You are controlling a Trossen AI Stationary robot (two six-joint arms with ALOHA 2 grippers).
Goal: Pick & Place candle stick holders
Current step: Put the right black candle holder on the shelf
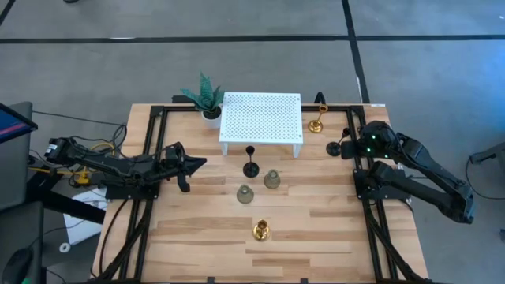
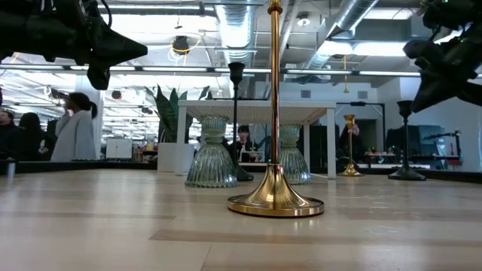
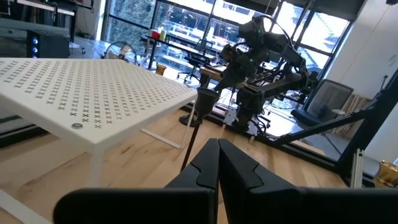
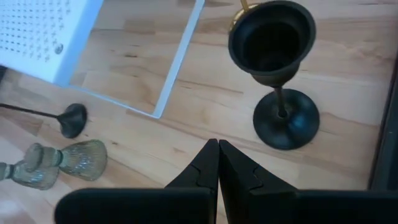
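Six holders stand upright on their bases on the wooden table. One black stemmed holder [image 1: 250, 162] stands in front of the white platform, and the other [image 4: 277, 74] stands just beyond my right gripper. Two grey-green glassy holders [image 1: 271, 180] [image 1: 245, 194] stand mid-table. One gold holder [image 1: 261, 230] stands toward the near edge, and the other [image 1: 316, 125] stands right of the platform. My left gripper [image 1: 197, 163] is shut and empty, raised left of the group. My right gripper [image 1: 346, 148] is shut and empty, above the table.
A white perforated platform [image 1: 260, 118] stands at the far middle. A small potted plant [image 1: 207, 99] stands at its left corner. Black frame rails [image 1: 146, 158] run along both table sides. People stand in the room beyond the table [image 2: 75, 128].
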